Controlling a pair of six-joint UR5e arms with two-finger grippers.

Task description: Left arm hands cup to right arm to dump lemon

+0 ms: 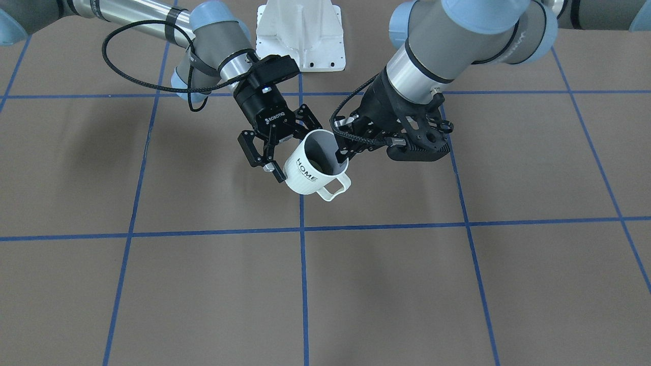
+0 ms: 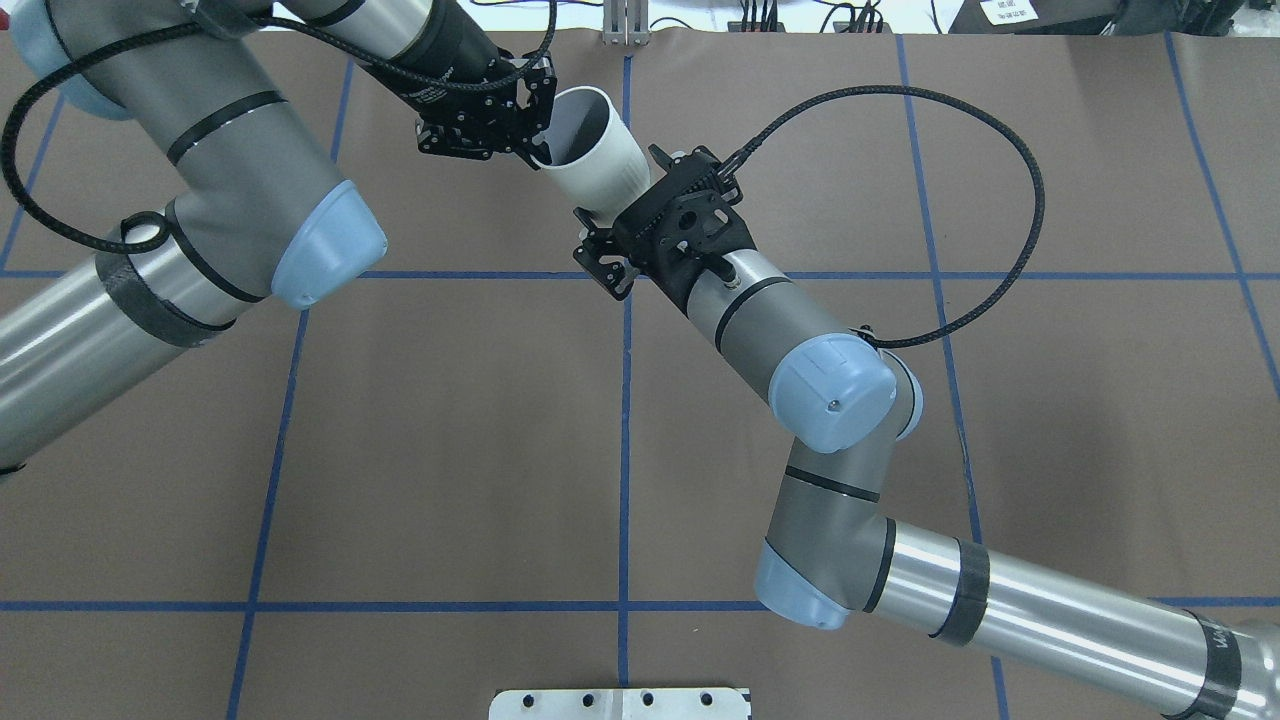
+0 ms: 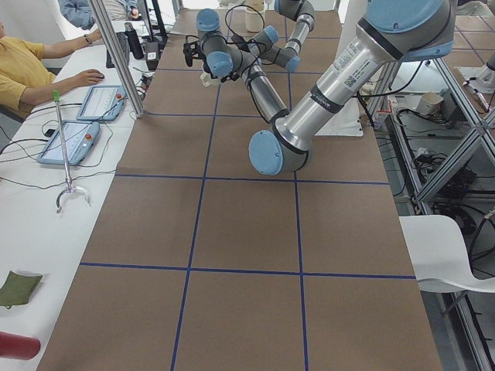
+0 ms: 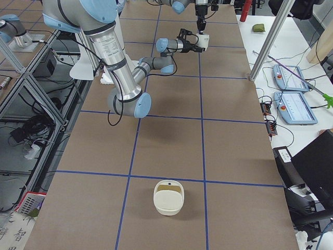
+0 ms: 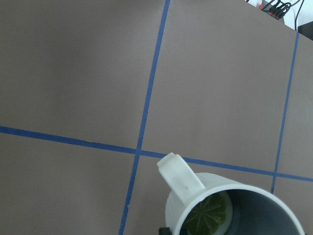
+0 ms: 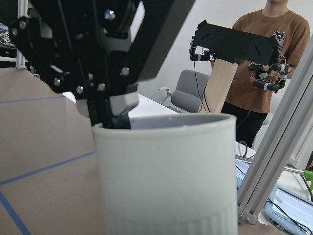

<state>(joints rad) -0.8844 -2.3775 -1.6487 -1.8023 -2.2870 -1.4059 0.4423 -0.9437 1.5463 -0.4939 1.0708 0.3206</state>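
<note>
The white cup (image 1: 305,170) with black "HOME" lettering hangs tilted above the table's middle, handle toward the operators' side. My left gripper (image 1: 339,152) is shut on its rim, one finger inside the mouth; in the overhead view it (image 2: 535,150) holds the cup (image 2: 600,160) from the left. My right gripper (image 1: 292,150) is open, its fingers (image 1: 277,173) straddling the cup's body near the base (image 2: 625,205). The lemon (image 5: 208,215), dull yellow-green, lies inside the white cup (image 5: 234,210). The cup's wall (image 6: 166,176) fills the lower middle of the right wrist view.
The brown table carries a blue tape grid (image 1: 302,229). The white robot base (image 1: 300,35) stands behind the arms. A white basket-like container (image 4: 168,198) sits near the table's right end. Operators and tablets (image 3: 73,139) are at a side table.
</note>
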